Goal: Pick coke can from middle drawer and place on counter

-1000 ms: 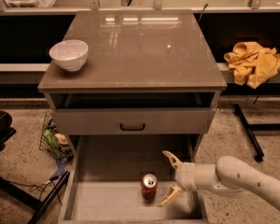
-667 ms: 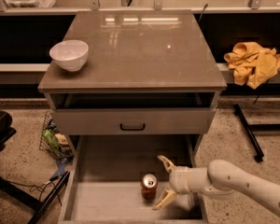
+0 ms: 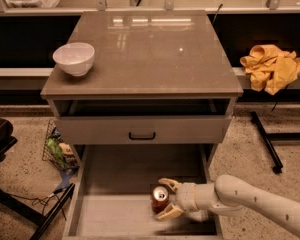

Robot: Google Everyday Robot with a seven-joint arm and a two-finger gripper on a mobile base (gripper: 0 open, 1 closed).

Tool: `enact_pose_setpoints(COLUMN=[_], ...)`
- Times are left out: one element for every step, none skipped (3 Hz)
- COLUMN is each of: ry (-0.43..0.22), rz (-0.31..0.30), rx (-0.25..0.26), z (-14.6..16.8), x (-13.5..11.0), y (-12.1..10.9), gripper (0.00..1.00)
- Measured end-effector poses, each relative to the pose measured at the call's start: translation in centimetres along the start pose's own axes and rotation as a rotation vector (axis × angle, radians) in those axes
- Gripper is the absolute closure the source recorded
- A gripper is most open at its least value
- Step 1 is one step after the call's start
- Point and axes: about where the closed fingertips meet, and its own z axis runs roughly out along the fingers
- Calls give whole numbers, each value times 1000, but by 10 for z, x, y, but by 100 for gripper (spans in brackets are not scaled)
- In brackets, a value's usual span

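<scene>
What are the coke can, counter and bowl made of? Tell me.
Coke can, between the fingers of the open gripper in the middle drawer: likely painted metal, silver top. Counter: glossy stone-like slab, reflecting lights. Bowl: smooth white, perhaps ceramic.

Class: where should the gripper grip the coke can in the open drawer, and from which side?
Grip the coke can around the middle of its curved wall, coming in slanting down from the picture's right, where the gripper sits open with a finger on each side. The can stands upright in the middle drawer, sides free.
</scene>
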Motion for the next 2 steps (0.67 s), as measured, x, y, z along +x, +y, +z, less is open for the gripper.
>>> enact_pose_setpoints(ry=[-1, -3], rz=[-1, -1], rx=[-2, -5], z=[1, 2], x=[-1, -2], y=[0, 1], gripper=[48, 72])
